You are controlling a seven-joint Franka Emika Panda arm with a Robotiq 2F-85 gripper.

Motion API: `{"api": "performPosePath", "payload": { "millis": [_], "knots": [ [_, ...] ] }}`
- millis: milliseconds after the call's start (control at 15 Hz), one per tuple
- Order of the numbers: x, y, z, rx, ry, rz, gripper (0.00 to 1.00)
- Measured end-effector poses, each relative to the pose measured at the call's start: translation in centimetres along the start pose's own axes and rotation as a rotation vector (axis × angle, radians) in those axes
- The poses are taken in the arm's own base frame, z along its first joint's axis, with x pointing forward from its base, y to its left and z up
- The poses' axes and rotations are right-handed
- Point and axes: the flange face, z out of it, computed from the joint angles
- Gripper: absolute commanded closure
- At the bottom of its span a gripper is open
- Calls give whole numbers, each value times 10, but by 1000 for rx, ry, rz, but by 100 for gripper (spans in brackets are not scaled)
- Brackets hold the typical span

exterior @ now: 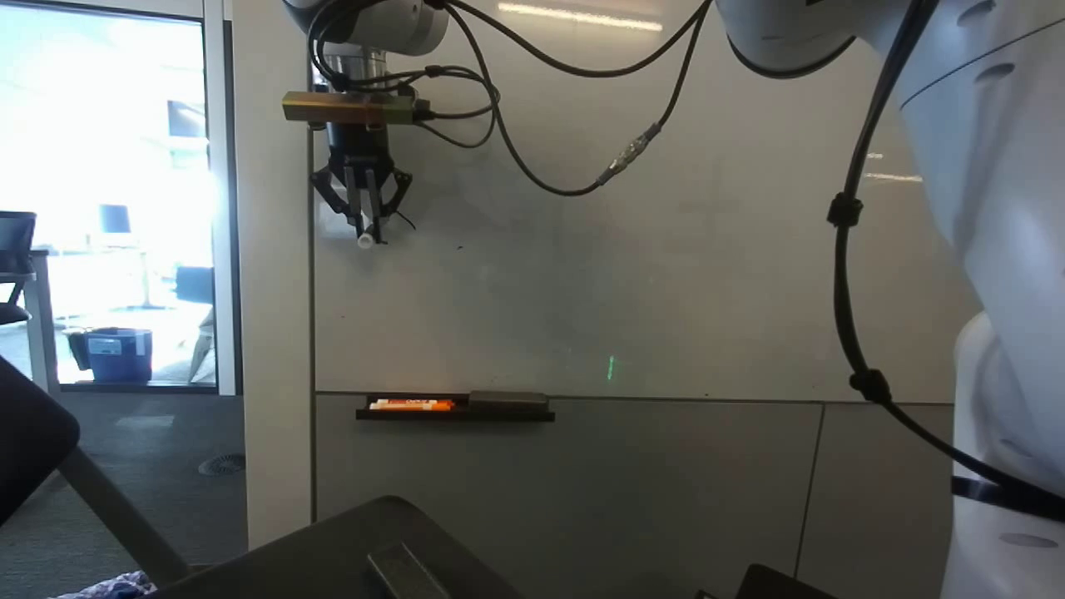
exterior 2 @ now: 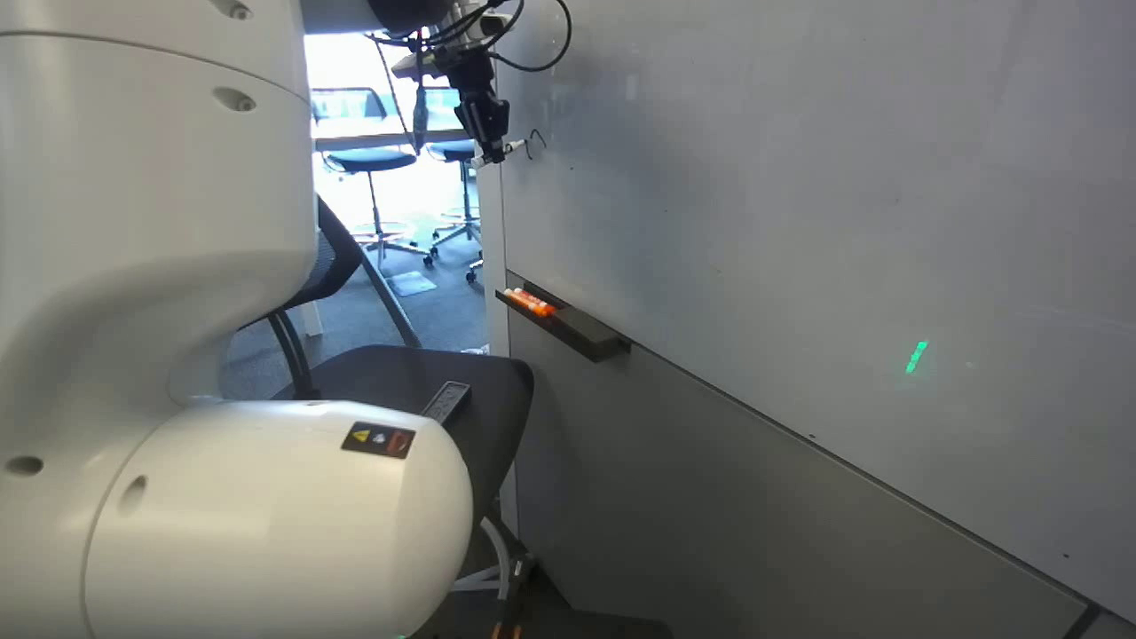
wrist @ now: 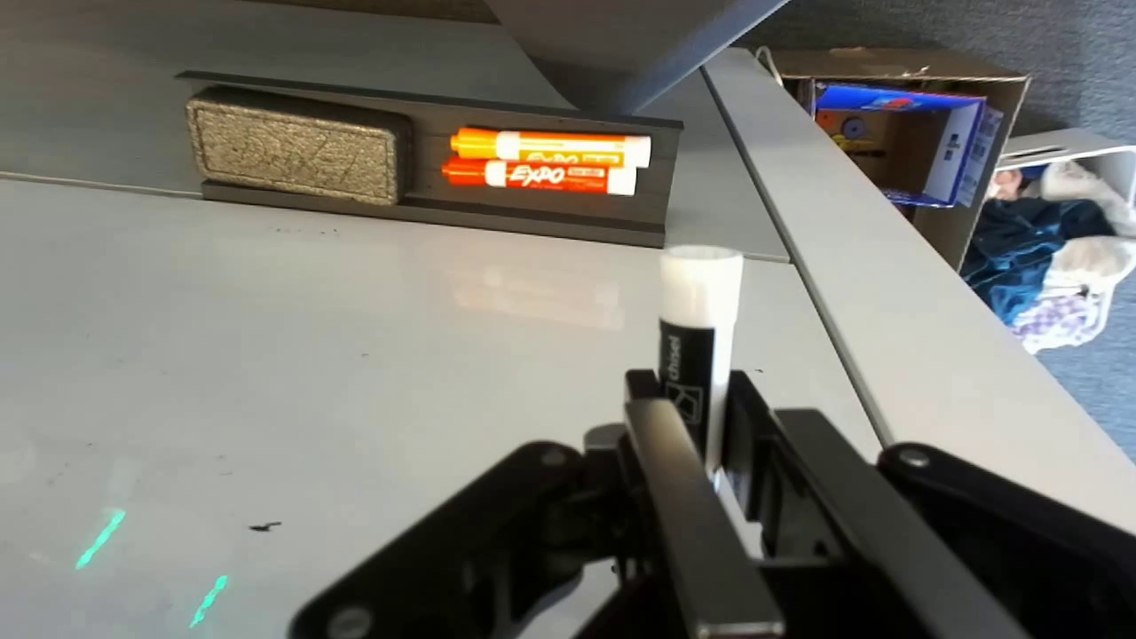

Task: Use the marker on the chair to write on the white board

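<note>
In an exterior view, the pincer (exterior: 369,232) is closed around a white marker (exterior: 365,241) in front of a white board (exterior: 532,291), a dark chair (exterior: 324,551) low in the foreground. In an exterior view, one end of the marker points toward a dark curved line (exterior 2: 535,132) on the board; whether they touch cannot be told. In the wrist view, the marker's white end juts from the pincer, and a tray (wrist: 532,220) beyond holds an eraser (wrist: 293,146), an orange marker (wrist: 568,145) and a red marker (wrist: 568,177)
</note>
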Motion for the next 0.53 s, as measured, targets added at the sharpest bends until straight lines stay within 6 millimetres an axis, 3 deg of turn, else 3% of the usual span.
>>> {"api": "performPosePath", "payload": {
  "millis": [200, 533],
  "knots": [
    [-12, -5, -4, 36, -40, -51, 89],
    [-56, -12, -13, 98, -146, -142, 89]
  ]
}}
